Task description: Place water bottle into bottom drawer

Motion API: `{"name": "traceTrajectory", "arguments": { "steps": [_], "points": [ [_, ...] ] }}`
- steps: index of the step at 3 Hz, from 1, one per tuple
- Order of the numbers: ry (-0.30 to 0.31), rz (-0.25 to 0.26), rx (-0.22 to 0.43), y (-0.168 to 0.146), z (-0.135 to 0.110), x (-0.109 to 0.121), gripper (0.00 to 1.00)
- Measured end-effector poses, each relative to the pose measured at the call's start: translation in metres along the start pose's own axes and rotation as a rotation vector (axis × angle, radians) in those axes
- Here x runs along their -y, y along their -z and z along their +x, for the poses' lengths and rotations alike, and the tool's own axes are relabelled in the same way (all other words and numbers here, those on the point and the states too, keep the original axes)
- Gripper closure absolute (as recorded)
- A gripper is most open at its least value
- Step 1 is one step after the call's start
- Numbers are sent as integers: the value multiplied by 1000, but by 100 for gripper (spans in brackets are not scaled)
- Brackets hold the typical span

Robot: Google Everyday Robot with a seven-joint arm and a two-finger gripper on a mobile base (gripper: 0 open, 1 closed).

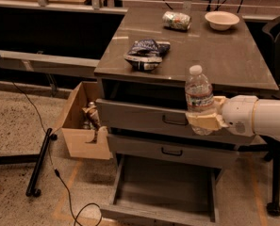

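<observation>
Gripper (203, 120) pinches the water bottle (198, 94) upright by its lower half, holding it in mid-air in front of the upper drawers (144, 119). Below, the bottom drawer (163, 192) stands open with nothing on its floor, so the pick-up looks done and lowering and release remain.

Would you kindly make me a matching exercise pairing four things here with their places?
1. water bottle
2. bowl
3. bottom drawer
4. snack bag

A. pulled open, lowest in the cabinet
B. cabinet top, far right corner
C. upright in the pincer, before the upper drawers
D. cabinet top, front left

Pairs: 1-C, 2-B, 3-A, 4-D
</observation>
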State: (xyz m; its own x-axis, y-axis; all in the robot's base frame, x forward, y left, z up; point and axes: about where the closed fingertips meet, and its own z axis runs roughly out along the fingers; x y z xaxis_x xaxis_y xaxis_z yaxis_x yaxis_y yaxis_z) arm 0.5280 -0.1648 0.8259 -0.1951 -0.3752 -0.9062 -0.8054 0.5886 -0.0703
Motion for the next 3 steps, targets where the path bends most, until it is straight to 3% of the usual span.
{"name": "traceTrajectory", "arguments": {
  "steps": [1,2,3],
  "points": [
    [3,-38,2,-7,17,-5,100],
    [47,-146,-137,-21,68,-16,100],
    [112,-207,-389,-11,168,0,100]
  ]
}}
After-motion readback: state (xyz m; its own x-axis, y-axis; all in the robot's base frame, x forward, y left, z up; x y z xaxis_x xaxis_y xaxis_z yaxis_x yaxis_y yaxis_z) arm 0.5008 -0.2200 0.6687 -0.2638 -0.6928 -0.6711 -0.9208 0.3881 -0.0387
